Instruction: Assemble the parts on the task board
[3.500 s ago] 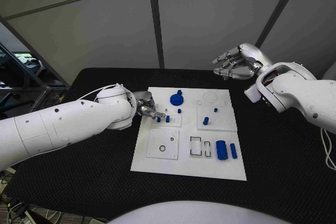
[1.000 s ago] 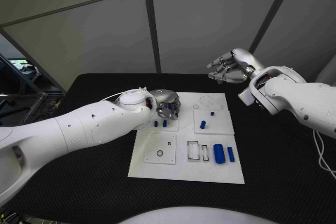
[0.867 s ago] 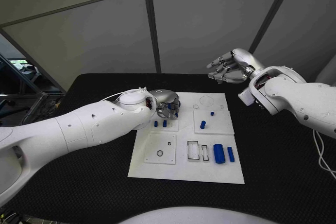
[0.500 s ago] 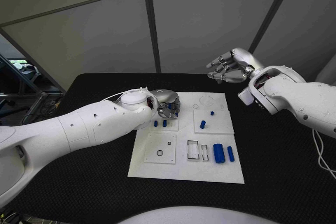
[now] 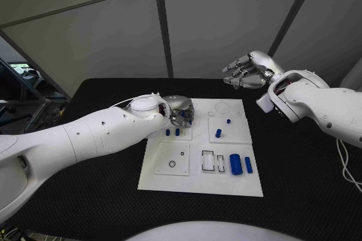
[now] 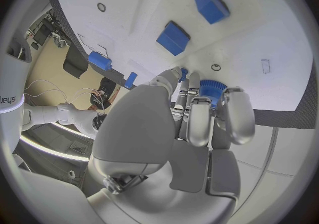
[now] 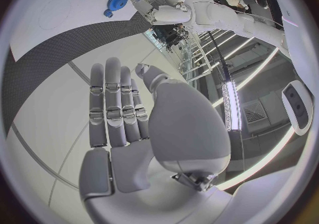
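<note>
Black desk (image 5: 90, 199) spans the lower frame. White task board (image 5: 226, 183) at frame centre, lying flat on it.

Left hand (image 5: 179, 111) over the board's upper left corner, fingers (image 6: 199, 120) curled down around a small blue peg beside a blue toothed wheel (image 6: 212, 88); the wheel lies on the board, not held.

Right hand (image 5: 247, 71) at upper right of frame, raised off the desk and well apart from the board, fingers (image 7: 113, 112) straight, side by side, holding nothing.

Loose blue parts on the board: a thick cylinder (image 5: 235, 164) lower right, thinner bar (image 5: 248, 165) just beside it; two short pegs (image 5: 172, 132) just below the left hand; two pegs (image 5: 218, 133) right of centre.
</note>
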Robot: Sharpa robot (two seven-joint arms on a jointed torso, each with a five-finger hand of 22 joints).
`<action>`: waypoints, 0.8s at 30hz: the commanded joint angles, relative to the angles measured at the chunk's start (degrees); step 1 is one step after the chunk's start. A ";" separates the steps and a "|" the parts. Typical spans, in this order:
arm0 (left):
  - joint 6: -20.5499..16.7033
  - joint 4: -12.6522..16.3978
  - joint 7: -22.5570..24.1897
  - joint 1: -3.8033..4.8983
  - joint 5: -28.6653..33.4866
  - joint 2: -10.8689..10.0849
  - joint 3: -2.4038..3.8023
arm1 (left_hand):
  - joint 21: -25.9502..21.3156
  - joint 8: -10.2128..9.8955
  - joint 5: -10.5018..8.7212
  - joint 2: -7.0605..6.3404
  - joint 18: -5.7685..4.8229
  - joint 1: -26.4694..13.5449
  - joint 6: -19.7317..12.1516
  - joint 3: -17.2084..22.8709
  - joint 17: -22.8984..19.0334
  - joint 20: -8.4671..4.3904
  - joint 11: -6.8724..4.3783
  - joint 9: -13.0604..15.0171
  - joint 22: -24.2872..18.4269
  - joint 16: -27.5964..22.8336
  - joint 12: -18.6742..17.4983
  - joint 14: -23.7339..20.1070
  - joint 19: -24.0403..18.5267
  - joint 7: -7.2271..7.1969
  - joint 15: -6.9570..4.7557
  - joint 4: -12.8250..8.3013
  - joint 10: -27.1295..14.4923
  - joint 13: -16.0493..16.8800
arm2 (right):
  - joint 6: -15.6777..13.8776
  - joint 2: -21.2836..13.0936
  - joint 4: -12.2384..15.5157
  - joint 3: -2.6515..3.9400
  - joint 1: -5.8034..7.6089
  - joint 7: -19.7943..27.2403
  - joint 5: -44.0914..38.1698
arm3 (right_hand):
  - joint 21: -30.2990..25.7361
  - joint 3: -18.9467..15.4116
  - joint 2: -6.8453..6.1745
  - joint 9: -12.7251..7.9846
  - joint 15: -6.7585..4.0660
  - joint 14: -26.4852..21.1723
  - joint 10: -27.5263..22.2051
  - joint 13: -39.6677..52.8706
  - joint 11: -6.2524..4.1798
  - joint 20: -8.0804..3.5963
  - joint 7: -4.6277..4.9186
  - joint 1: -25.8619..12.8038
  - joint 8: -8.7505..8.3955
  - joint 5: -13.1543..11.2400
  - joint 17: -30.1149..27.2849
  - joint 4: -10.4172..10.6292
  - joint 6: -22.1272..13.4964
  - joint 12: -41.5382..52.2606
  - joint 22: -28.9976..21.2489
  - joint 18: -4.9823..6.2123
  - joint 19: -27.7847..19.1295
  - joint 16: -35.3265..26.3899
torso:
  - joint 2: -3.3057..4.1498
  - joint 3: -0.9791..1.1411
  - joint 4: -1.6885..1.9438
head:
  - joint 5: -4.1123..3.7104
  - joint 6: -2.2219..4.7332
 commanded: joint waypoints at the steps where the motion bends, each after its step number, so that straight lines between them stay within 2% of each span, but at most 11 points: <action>1: 0.91 -0.11 0.70 -0.11 -0.42 0.13 -0.11 | 0.47 -0.13 -0.33 0.31 -1.36 1.07 1.07 1.58 0.10 -0.55 -0.25 -0.11 2.13 0.42 -0.70 1.83 0.80 -0.22 -0.44 -0.73 1.25 -0.23 | 0.17 0.06 0.04 0.03 0.11 0.45 0.15 | -0.23 0.30 0.13 0.02 -0.14 0.35 -0.18 -0.09 0.06 0.14 0.07 -0.36 0.02 0.36 0.09 -0.06 0.34 -0.20 -0.08 0.63 0.26 -0.27 | 0.00 0.00 -0.02 | -0.04 -0.03; 10: -2.46 0.13 2.42 -0.24 -0.41 -0.01 -0.11 | 0.94 0.21 -0.63 0.17 -1.42 0.51 5.47 5.15 0.11 -1.43 -1.39 0.09 2.73 0.66 -2.59 1.93 0.86 -1.13 -1.41 -2.78 6.29 -0.74 | 0.23 0.19 -0.04 0.03 0.11 0.47 0.15 | -0.23 0.30 0.13 0.02 -0.14 0.35 -0.18 -0.09 0.06 0.14 0.07 -0.36 0.02 0.36 0.09 -0.06 0.34 -0.20 -0.08 0.63 0.26 -0.27 | -0.03 -0.03 0.06 | 0.00 0.01; 13: -3.29 0.27 2.61 -0.31 -0.41 -0.23 -0.10 | 0.85 -0.43 -0.66 -0.26 -1.43 0.00 5.63 6.04 0.02 -1.51 -1.20 -0.11 2.76 0.68 -3.74 1.93 0.82 -0.96 -1.31 -3.55 6.88 -0.96 | 0.22 0.20 -0.08 0.03 0.11 0.46 0.15 | -0.23 0.30 0.13 0.02 -0.14 0.35 -0.18 -0.09 0.06 0.14 0.07 -0.36 0.02 0.36 0.09 -0.06 0.34 -0.20 -0.08 0.63 0.26 -0.27 | -0.07 -0.03 0.03 | 0.20 0.13; 17: -4.27 0.77 2.76 -0.45 -0.17 -0.75 -0.08 | 0.72 -1.00 -0.70 -0.62 -1.42 -0.62 5.72 6.68 -0.04 -1.35 -0.89 -0.30 2.75 0.72 -4.71 1.92 0.76 -0.62 -1.05 -4.11 7.19 -1.09 | 0.23 0.25 -0.14 0.03 0.11 0.48 0.15 | -0.23 0.30 0.13 0.02 -0.14 0.35 -0.18 -0.09 0.06 0.14 0.07 -0.36 0.02 0.36 0.09 -0.06 0.34 -0.20 -0.08 0.63 0.26 -0.27 | -0.06 0.00 -0.04 | -0.03 0.28; 20: -4.91 1.34 2.83 -0.51 -0.05 -1.21 -0.04 | 0.38 -1.27 -0.69 -0.71 -1.35 -0.90 5.74 6.99 -0.08 -1.27 -0.76 -0.38 2.54 0.74 -5.15 1.92 0.66 -0.42 -0.94 -4.33 7.28 -1.15 | 0.22 0.23 -0.16 0.03 0.11 0.46 0.15 | -0.23 0.30 0.13 0.02 -0.14 0.35 -0.18 -0.09 0.06 0.14 0.07 -0.36 0.02 0.36 0.09 -0.06 0.34 -0.20 -0.08 0.63 0.26 -0.27 | -0.10 -0.05 0.07 | -0.15 0.39; 24: -5.56 2.45 2.96 -0.54 0.02 -2.10 0.35 | 0.23 -1.46 -0.70 -0.80 -1.32 -1.11 5.76 7.20 -0.08 -1.21 -0.67 -0.45 2.47 0.77 -5.44 1.92 0.62 -0.30 -0.86 -4.49 7.37 -1.17 | 0.22 0.24 -0.24 0.03 0.11 0.47 0.15 | -0.23 0.30 0.13 0.02 -0.14 0.35 -0.18 -0.09 0.06 0.14 0.07 -0.36 0.02 0.36 0.09 -0.06 0.34 -0.20 -0.08 0.63 0.26 -0.27 | -0.12 -0.03 0.13 | -0.10 0.61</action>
